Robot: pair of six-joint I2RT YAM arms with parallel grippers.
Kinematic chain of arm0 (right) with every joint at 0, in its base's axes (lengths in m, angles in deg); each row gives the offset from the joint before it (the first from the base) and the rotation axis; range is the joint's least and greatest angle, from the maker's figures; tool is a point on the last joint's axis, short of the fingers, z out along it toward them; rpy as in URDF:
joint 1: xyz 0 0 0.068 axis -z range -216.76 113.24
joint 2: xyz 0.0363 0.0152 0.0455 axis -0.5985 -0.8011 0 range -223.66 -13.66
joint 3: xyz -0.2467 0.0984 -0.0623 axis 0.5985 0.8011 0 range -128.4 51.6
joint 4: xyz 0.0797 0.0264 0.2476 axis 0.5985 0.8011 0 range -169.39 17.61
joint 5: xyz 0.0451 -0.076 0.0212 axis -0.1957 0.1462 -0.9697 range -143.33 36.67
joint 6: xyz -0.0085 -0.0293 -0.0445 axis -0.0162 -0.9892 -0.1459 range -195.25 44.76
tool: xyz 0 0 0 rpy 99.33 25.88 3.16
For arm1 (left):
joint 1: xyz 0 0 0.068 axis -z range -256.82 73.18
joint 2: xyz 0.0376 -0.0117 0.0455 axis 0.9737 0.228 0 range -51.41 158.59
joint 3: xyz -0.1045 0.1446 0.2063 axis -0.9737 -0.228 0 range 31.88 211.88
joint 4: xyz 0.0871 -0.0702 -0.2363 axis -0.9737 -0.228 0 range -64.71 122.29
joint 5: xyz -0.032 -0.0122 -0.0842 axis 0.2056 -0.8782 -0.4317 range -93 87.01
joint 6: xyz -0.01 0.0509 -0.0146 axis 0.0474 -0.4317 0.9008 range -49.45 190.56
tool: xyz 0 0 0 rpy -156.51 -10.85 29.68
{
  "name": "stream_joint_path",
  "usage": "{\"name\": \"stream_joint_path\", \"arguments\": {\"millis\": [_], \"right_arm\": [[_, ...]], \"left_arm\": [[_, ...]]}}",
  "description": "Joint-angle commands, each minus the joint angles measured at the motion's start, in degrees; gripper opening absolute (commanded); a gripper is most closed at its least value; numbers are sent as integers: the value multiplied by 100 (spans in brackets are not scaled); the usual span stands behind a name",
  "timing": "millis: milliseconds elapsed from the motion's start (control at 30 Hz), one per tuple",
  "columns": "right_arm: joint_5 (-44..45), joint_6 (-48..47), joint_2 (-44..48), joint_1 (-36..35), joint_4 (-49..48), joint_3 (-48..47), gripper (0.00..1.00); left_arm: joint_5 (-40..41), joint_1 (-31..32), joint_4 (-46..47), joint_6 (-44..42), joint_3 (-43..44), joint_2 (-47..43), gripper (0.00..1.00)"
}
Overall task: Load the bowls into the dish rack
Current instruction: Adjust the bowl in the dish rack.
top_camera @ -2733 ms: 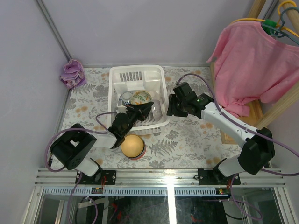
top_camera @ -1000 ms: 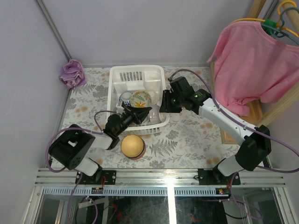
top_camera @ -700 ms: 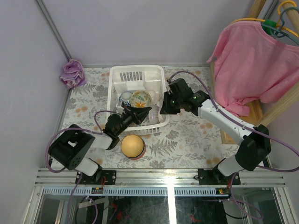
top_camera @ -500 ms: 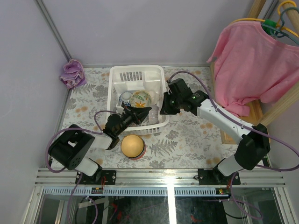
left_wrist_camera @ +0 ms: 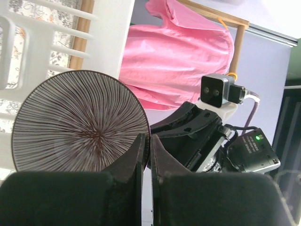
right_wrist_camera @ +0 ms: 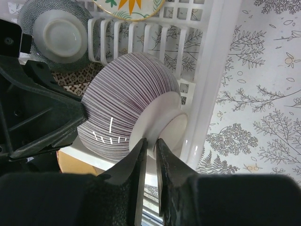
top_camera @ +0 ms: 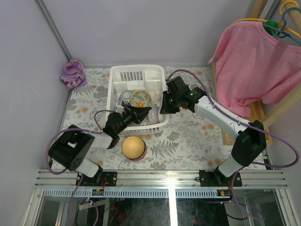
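Nearest me, an orange bowl (top_camera: 133, 147) stands upright on the bench (top_camera: 188, 136), outside the dish rack (right_wrist_camera: 214, 66). Past it, my left gripper (left_wrist_camera: 146, 137) reaches into the rack's near end with its jaws together, the tips at the rim of a striped bowl (right_wrist_camera: 127, 108); I cannot tell whether the rim is pinched. That bowl stands on edge in the rack's near right corner, its open side facing my left gripper and its foot facing the right wall. My right gripper (right_wrist_camera: 150, 141) is clamped on the foot ring. Further in the rack sit a flower bowl (top_camera: 141, 98) and a blue-white bowl (top_camera: 126, 100). Beyond are a purple cloth (top_camera: 73, 74) and a hanging pink shirt (top_camera: 254, 66).
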Motion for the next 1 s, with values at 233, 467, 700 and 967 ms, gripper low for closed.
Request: {"name": "stream_joint_path", "arguments": {"millis": [233,467,700,967], "right_arm": [[-237,-89,-168,-103,-255,-899,19],[-299,-113,-341,-103,-207,-1086,18],[-246,-117,-244,-103,-189,-952,18],[-180,-143,-127,-103,-69,-853,18]], "left_arm": [[-622,-193,-2565,-961,381,-134,2],[-604,-216,-3045,-1327,383,-399,3],[-703,-302,-2273,-979,219,-263,0],[-558,-403,-2116,-728,474,-350,0]]}}
